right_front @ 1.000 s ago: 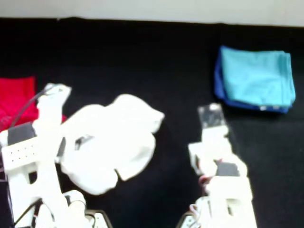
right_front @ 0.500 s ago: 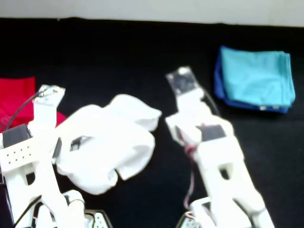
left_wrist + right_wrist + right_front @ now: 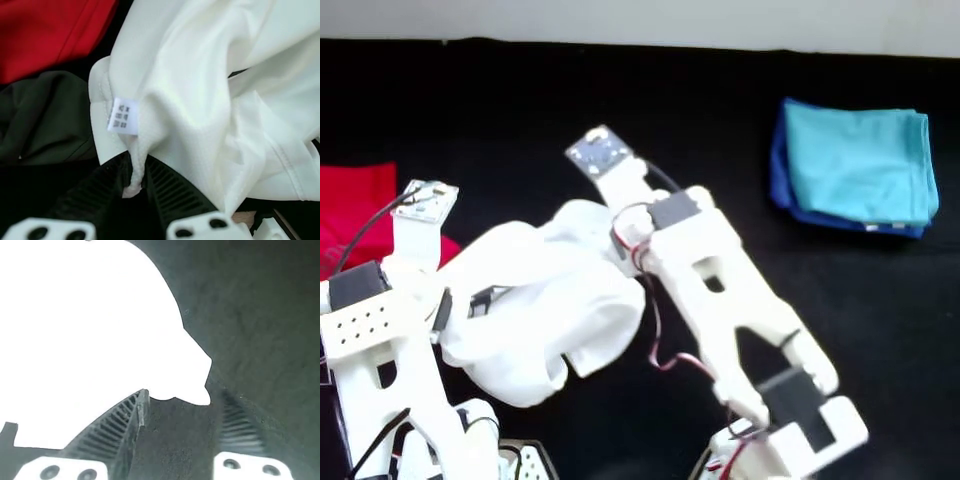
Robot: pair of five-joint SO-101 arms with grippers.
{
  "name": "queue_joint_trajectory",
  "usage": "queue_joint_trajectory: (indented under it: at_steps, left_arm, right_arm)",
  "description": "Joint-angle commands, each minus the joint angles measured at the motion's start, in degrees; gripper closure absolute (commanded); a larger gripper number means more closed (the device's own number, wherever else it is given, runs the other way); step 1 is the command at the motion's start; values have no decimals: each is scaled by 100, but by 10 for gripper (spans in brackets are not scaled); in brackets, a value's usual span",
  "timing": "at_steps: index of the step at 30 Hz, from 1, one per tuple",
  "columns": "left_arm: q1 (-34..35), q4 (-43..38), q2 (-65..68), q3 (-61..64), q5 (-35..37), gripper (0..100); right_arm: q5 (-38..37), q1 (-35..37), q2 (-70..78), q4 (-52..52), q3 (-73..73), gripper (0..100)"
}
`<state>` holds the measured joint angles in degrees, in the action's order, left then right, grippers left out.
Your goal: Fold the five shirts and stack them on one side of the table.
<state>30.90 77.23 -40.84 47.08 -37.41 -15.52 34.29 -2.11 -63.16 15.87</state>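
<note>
Red shirt (image 3: 355, 200) lies just left of the white shirt (image 3: 550, 300), with a dark green one (image 3: 45, 115) beside it. The left gripper (image 3: 137, 172) has its fingers clamped on the white shirt's labelled hem. The right gripper (image 3: 182, 407) hangs at the white shirt's far edge, fingers spread wide, a cloth corner between them. The folded blue stack (image 3: 860, 165) sits well right of the white shirt on the black tabletop (image 3: 700, 90).

No print can be read; the small tag (image 3: 123, 116) on the white shirt (image 3: 200, 100) is illegible.
</note>
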Motion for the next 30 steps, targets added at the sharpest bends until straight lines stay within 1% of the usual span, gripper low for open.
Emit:
queue_joint_trajectory:
  at_steps: [1, 7, 12, 13, 15, 17, 18, 19, 25, 30]
  left_arm:
    - [31, -88, -48, -13, -44, 990]
    - [22, -334, -48, -4, -44, 990]
    - [22, -325, -48, -4, -44, 990]
    - [22, -325, -48, -4, -44, 990]
    - [22, -325, -48, -4, -44, 990]
    - [22, -325, -48, -4, -44, 990]
    - [22, -325, -48, -4, -44, 990]
    - [22, -325, -48, -4, -44, 990]
    - [22, -325, -48, -4, -44, 990]
    - [-101, -325, -48, -57, -35, 990]
  right_arm:
    - [-62, 57, 303, -31, -453, 731]
    - [-70, 13, 1262, -4, -1314, 731]
    - [-70, -119, 2105, -92, -2281, 735]
    - [-70, -136, 2202, -180, -2457, 751]
    - [-70, -145, 2369, -409, -2791, 837]
    - [-70, -154, 2475, -602, -3055, 967]
    - [-70, -171, 2484, -681, -3169, 998]
    - [-70, -207, 2484, -769, -3257, 978]
    - [-70, -391, 2484, -1314, -3899, 991]
    - [-70, -760, 2484, -1947, -4831, 991]
